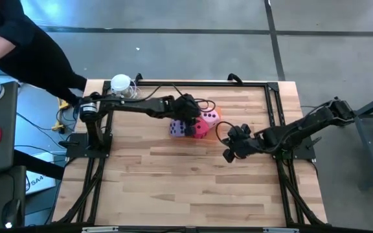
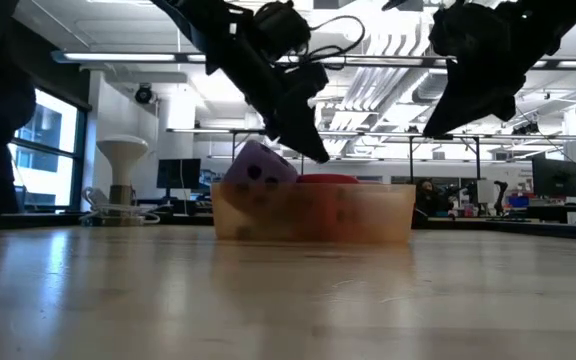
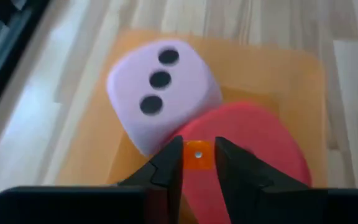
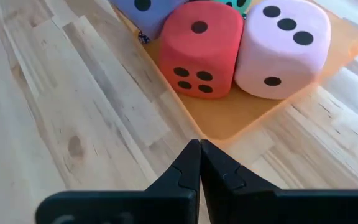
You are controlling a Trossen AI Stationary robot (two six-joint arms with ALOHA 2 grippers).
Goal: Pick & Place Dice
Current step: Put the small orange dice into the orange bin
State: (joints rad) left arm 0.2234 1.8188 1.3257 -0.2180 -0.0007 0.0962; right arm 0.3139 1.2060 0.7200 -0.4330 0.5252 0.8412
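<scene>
Several dice sit in a translucent orange tray (image 1: 214,115) in the middle of the table. In the right wrist view a red die (image 4: 197,50) and a pink die (image 4: 284,50) stand side by side on the tray floor. A purple die (image 4: 145,9) and a green-teal one (image 4: 235,3) show behind them. My left gripper (image 3: 197,163) hovers above the tray over the red die (image 3: 253,143), beside the pink die (image 3: 160,93). It is open by a narrow gap and holds a small orange die. My right gripper (image 4: 199,155) is shut above bare wood to the right of the tray (image 4: 229,118).
A clear cup with a white round top (image 1: 123,84) stands at the table's far left corner. A person (image 1: 31,52) stands beyond that corner. The purple die (image 2: 258,165) pokes above the tray wall (image 2: 368,215). Bare wood lies along the near half of the table (image 1: 186,188).
</scene>
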